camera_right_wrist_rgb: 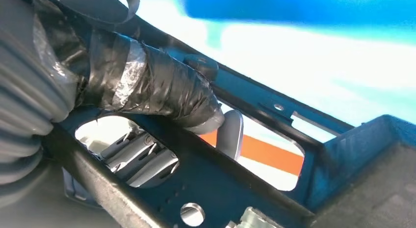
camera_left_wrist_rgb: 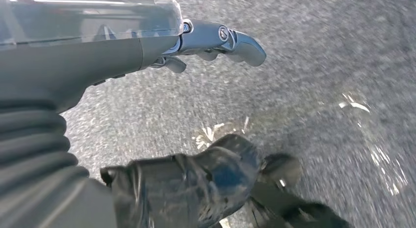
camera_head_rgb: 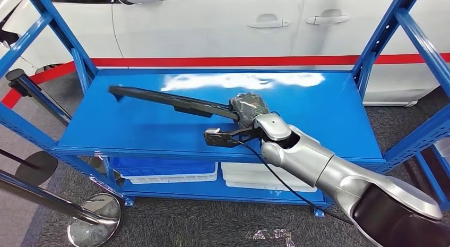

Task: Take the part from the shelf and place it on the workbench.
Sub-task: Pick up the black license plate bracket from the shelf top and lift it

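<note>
Black and long, one part [camera_head_rgb: 175, 101] is held above the blue shelf [camera_head_rgb: 132, 125] at frame centre, gripped by the right hand [camera_head_rgb: 248, 110]. Nothing is held by the left hand [camera_left_wrist_rgb: 216, 39]; its fingers are slightly curled. Two white bins [camera_head_rgb: 265, 178] are seen below.

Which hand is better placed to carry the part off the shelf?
Right. The right hand already grips the long black part over the blue shelf; the left hand hangs over the carpet, holding nothing.
</note>
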You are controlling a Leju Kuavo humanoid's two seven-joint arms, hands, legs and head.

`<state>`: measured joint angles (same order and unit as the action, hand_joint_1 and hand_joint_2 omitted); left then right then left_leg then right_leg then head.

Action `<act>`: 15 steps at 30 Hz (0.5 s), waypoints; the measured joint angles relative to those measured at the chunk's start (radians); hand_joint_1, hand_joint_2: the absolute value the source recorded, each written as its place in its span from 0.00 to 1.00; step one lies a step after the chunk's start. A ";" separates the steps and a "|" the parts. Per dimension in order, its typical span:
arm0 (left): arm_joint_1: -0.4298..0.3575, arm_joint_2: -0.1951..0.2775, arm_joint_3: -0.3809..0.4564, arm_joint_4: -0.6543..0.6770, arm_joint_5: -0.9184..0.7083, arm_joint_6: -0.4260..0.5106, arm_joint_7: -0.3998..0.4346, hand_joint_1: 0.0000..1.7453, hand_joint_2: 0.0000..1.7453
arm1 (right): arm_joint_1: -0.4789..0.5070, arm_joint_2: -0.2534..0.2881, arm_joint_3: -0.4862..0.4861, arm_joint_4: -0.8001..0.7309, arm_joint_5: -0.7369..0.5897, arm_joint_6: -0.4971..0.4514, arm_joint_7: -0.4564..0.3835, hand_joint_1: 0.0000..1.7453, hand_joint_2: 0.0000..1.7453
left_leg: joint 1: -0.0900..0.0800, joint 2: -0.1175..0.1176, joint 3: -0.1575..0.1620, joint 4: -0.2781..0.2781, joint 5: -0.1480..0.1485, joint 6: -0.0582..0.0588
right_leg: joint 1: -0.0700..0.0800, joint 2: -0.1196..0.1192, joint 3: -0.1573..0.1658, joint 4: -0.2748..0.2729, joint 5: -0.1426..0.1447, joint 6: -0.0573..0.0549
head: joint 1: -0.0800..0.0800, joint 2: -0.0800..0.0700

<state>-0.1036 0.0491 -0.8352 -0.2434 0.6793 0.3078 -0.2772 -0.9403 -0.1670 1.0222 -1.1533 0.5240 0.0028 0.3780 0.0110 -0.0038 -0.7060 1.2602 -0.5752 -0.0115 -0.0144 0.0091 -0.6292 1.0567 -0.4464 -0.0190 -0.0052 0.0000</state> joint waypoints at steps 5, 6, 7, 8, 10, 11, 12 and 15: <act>0.003 -0.001 0.000 0.000 0.009 0.024 0.022 0.00 1.00 | 0.024 0.015 -0.035 -0.095 -0.099 -0.121 -0.058 1.00 1.00 | -0.011 -0.001 0.041 -0.119 0.104 0.031 | 0.015 0.001 0.015 -0.002 -0.008 -0.007 | 0.001 0.000; 0.003 -0.001 0.000 0.000 0.011 0.028 0.025 0.00 1.00 | 0.027 0.017 -0.042 -0.110 -0.115 -0.136 -0.066 1.00 1.00 | -0.016 -0.001 0.068 -0.176 0.124 0.039 | 0.016 0.001 0.017 -0.005 -0.009 -0.006 | 0.002 0.000; 0.002 0.000 0.000 0.001 0.011 0.031 0.027 0.00 1.00 | 0.032 0.019 -0.050 -0.127 -0.132 -0.152 -0.075 1.00 1.00 | -0.020 -0.001 0.085 -0.212 0.132 0.045 | 0.016 0.000 0.017 -0.007 -0.008 -0.004 | 0.002 0.000; 0.002 0.000 0.001 0.001 0.012 0.035 0.028 0.00 1.00 | 0.039 0.022 -0.058 -0.142 -0.151 -0.168 -0.086 1.00 1.00 | -0.024 -0.002 0.092 -0.226 0.130 0.048 | 0.014 -0.001 0.015 -0.010 -0.007 0.000 | 0.003 0.000; 0.001 -0.001 0.001 0.001 0.013 0.039 0.030 0.00 1.00 | 0.054 0.029 -0.075 -0.173 -0.203 -0.202 -0.113 1.00 1.00 | -0.024 -0.001 0.099 -0.243 0.135 0.049 | 0.014 -0.001 0.014 -0.013 -0.005 0.009 | 0.002 0.000; 0.001 -0.002 0.001 0.001 0.014 0.042 0.031 0.00 1.00 | 0.061 0.032 -0.085 -0.186 -0.233 -0.220 -0.128 1.00 1.00 | -0.021 0.000 0.105 -0.254 0.140 0.049 | 0.014 -0.001 0.013 -0.011 -0.009 0.014 | 0.003 0.000; 0.002 -0.003 0.001 0.001 0.016 0.045 0.031 0.00 1.00 | 0.066 0.034 -0.096 -0.199 -0.268 -0.239 -0.144 1.00 1.00 | -0.017 0.002 0.112 -0.266 0.144 0.050 | 0.015 -0.001 0.005 0.009 -0.024 0.019 | 0.004 0.000; 0.002 -0.006 0.001 0.001 0.020 0.055 0.035 0.00 1.00 | 0.083 0.039 -0.128 -0.234 -0.407 -0.299 -0.198 1.00 1.00 | -0.012 0.004 0.120 -0.277 0.149 0.055 | 0.009 -0.002 -0.070 0.173 -0.104 0.032 | 0.005 0.000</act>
<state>-0.1021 0.0432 -0.8340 -0.2422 0.6990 0.3627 -0.2420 -0.8574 -0.1280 0.8945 -1.3875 0.1170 -0.2965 0.1804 -0.0011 0.0005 -0.5863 0.9835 -0.4266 0.0438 -0.0050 0.0068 -0.6989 1.2302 -0.5501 0.0125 0.0002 0.0000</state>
